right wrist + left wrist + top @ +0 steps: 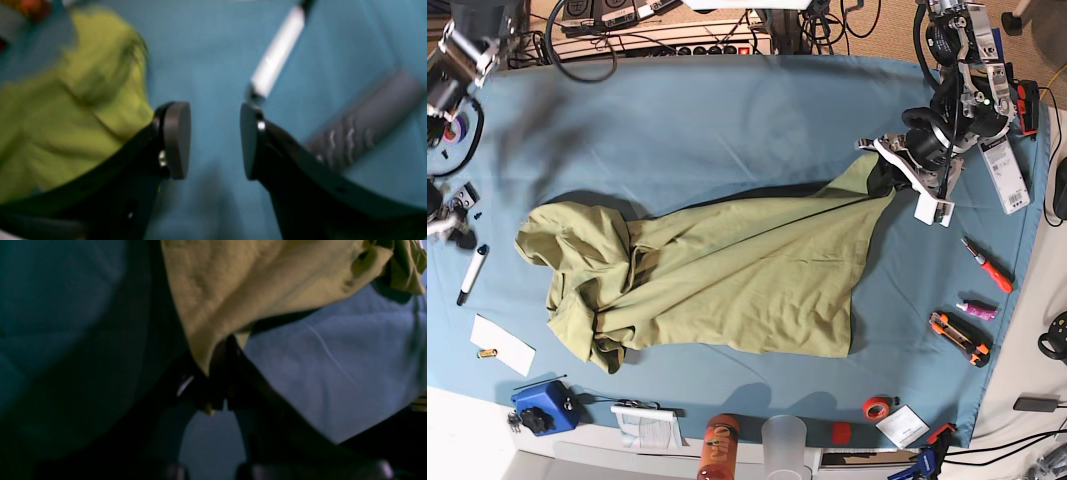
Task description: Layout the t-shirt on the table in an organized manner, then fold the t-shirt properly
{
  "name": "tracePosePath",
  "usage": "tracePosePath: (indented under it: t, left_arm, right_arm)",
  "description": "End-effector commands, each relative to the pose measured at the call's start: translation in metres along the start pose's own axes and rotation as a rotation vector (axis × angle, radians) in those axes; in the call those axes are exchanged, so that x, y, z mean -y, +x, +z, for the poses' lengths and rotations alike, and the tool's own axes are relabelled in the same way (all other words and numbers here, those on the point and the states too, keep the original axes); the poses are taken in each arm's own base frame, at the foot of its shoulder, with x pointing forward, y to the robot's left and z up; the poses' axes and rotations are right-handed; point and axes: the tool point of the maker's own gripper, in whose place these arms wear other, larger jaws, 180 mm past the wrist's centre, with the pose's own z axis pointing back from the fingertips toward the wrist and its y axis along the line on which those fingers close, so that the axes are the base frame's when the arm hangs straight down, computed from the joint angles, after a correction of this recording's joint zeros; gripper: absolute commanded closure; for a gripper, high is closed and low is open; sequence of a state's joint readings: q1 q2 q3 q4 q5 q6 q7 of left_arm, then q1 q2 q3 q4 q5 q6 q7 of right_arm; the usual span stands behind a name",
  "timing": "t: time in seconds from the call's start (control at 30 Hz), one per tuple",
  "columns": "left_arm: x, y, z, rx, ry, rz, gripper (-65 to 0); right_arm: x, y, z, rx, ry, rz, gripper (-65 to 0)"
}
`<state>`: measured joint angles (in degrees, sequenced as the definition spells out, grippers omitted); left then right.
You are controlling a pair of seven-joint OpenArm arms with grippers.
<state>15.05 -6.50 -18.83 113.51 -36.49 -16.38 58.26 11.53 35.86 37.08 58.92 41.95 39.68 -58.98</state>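
The olive t-shirt (727, 275) lies across the teal table (727, 120), bunched at the left and pulled out to a point at the upper right. There my left gripper (884, 172) is shut on its corner. In the left wrist view, the dark fingers (217, 373) pinch the fabric edge (267, 290), which hangs above the cloth. My right gripper (213, 140) is open with nothing between its round pads, over bare table. The blurred t-shirt (66, 116) sits just to its left. In the base view the right arm (457, 60) is at the far left edge.
A white marker (277, 60) and a grey ribbed handle (367, 123) lie beyond the right gripper. An orange screwdriver (987, 265), a box cutter (957, 338) and a tape roll (877, 407) line the right side. A blue box (542, 405), a bottle (719, 450) and a cup (785, 440) stand along the front.
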Motion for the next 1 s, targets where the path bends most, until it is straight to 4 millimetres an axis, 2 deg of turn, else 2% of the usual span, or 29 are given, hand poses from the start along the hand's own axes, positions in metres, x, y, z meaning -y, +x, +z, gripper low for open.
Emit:
tracePosePath:
  t: [0.0,0.1,0.17,0.27,0.37,0.47,0.67,0.77,0.97]
  left_arm:
    - [0.004,0.013,0.003,0.046,-0.011,-0.016,0.0]
    - [0.004,0.013,0.003,0.046,-0.010,-0.016,0.0]
    - [0.004,0.013,0.003,0.046,-0.011,-0.016,0.0]
    - [0.004,0.013,0.003,0.046,-0.010,-0.016,0.0]
    - [0.004,0.013,0.003,0.047,-0.011,-0.016,0.0]
    - [0.004,0.013,0.003,0.047,-0.011,-0.016,0.0]
    - [0.004,0.013,0.003,0.047,-0.011,-0.016,0.0]
    - [0.004,0.013,0.003,0.047,-0.011,-0.016,0.0]
    - [0.004,0.013,0.003,0.047,-0.011,-0.016,0.0]
  right_arm:
    - [0.005,0.021,0.013,0.056,-0.014,0.039,-24.9]
    - [0.004,0.002,0.021,0.002,-0.030,0.095,-24.9]
    - [-0.003,-0.001,0.028,-0.016,-0.034,0.162,-24.9]
    - [-0.024,0.013,0.037,0.007,-0.032,0.290,-24.9]
    - [-0.045,0.030,0.038,0.032,-0.050,0.438,-24.9]
    - [-0.062,0.037,0.024,0.038,-0.071,0.581,-24.9]
    - [-0.092,0.025,-0.015,-0.027,-0.040,0.773,-24.9]
    - [-0.087,0.022,-0.030,-0.077,-0.061,0.809,-24.9]
    - [-0.072,0.019,-0.050,-0.115,-0.047,0.707,-24.9]
